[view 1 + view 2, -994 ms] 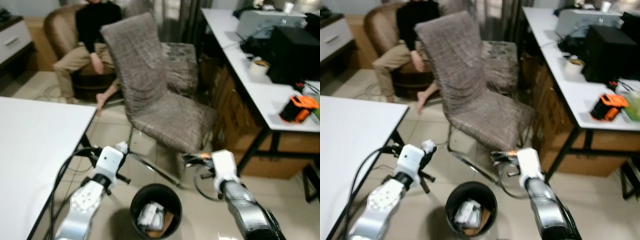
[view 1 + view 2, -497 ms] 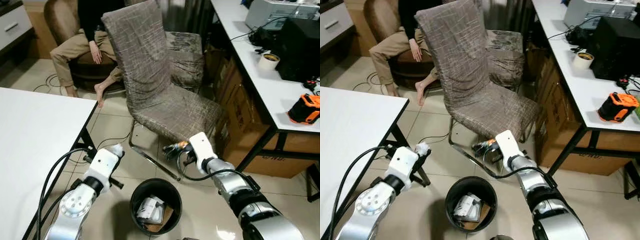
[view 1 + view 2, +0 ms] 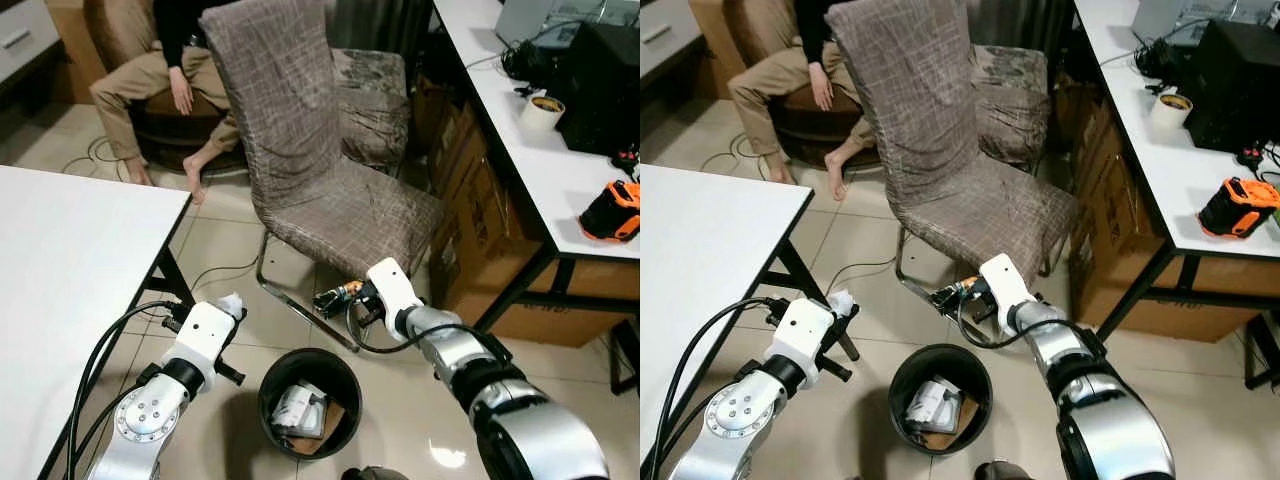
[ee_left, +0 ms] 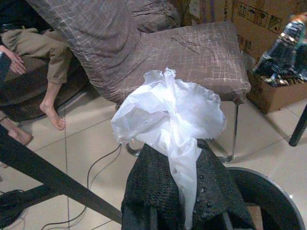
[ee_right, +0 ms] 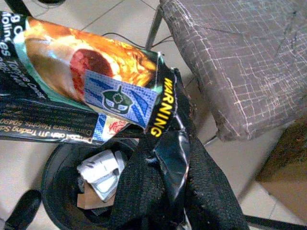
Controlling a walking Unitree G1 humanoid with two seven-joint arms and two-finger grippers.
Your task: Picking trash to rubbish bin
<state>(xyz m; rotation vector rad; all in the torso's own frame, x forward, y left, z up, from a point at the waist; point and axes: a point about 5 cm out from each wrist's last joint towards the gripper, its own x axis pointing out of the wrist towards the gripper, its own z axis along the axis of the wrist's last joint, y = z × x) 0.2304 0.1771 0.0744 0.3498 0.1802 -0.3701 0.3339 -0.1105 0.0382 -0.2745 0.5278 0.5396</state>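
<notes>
White tissue (image 4: 168, 115) is clamped by the left gripper (image 4: 184, 191); a snack wrapper (image 5: 81, 86) is clamped by the right gripper (image 5: 168, 158), seemingly above the bin's (image 3: 345, 372) far side.

Bright even indoor light, sharp head views, soft wrist views (slightly grainy), glossy floor glare

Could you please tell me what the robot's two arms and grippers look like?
Both arms are silver metal with rounded joints and white wrist housings. The left arm carries looping black cables. The left gripper and right gripper have long black fingers with a textured, knit-like surface.
</notes>
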